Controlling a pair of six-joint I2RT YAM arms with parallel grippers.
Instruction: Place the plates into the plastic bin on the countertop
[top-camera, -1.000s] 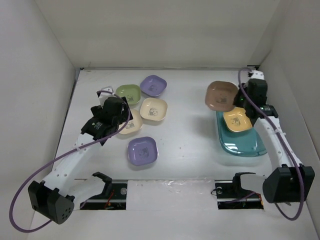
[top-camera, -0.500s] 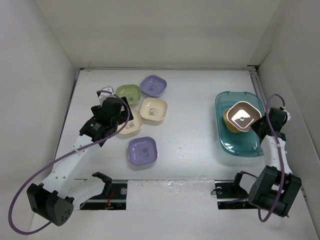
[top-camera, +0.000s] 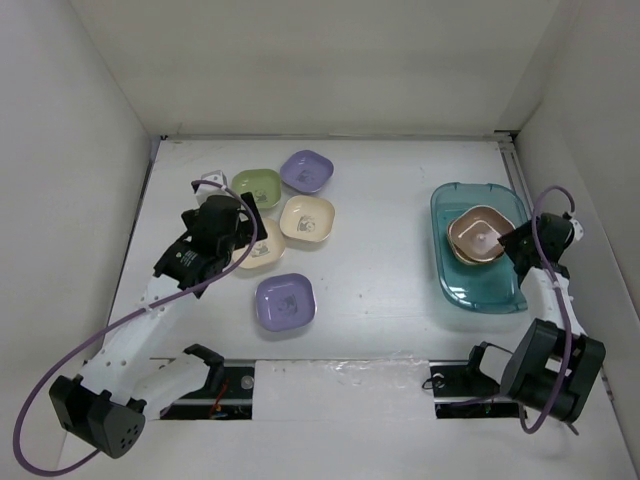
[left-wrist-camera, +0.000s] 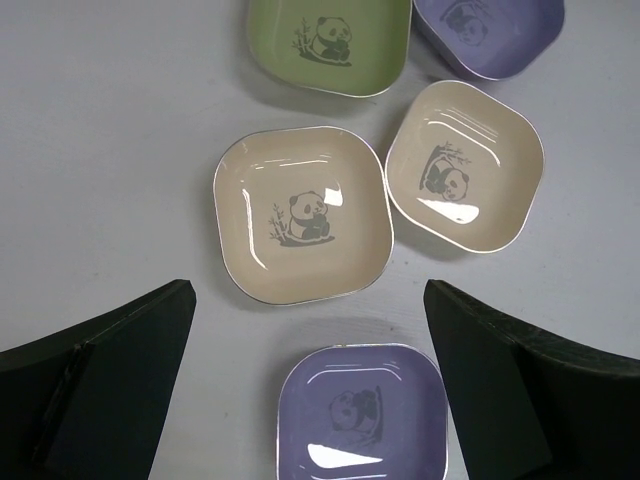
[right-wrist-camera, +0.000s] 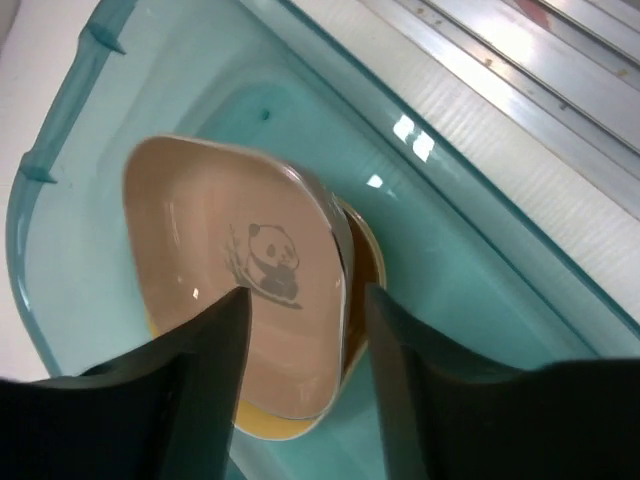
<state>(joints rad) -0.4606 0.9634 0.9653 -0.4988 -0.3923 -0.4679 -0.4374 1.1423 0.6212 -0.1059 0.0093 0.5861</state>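
In the top view the teal plastic bin (top-camera: 481, 291) sits at the right of the white countertop (top-camera: 380, 262). A brown-pink plate (top-camera: 478, 233) lies in it, nested on a yellow-orange plate (right-wrist-camera: 262, 428). My right gripper (top-camera: 512, 243) is open, its jaws standing either side of that plate's near rim (right-wrist-camera: 305, 300) without pinching it. At the left lie a green plate (top-camera: 256, 185), two lavender plates (top-camera: 306, 170) (top-camera: 286, 300) and two cream plates (top-camera: 308, 217) (left-wrist-camera: 300, 213). My left gripper (left-wrist-camera: 307, 300) hovers wide open above the nearer cream plate, empty.
White walls close in the countertop on the left, back and right. The bin's teal floor (right-wrist-camera: 470, 250) shows bare around the stacked plates. A metal rail runs along the right wall beside the bin (right-wrist-camera: 520, 90).
The right gripper carried the brown-pink plate over the bin, set it down on the yellow-orange plate, and opened. The left arm has barely moved.
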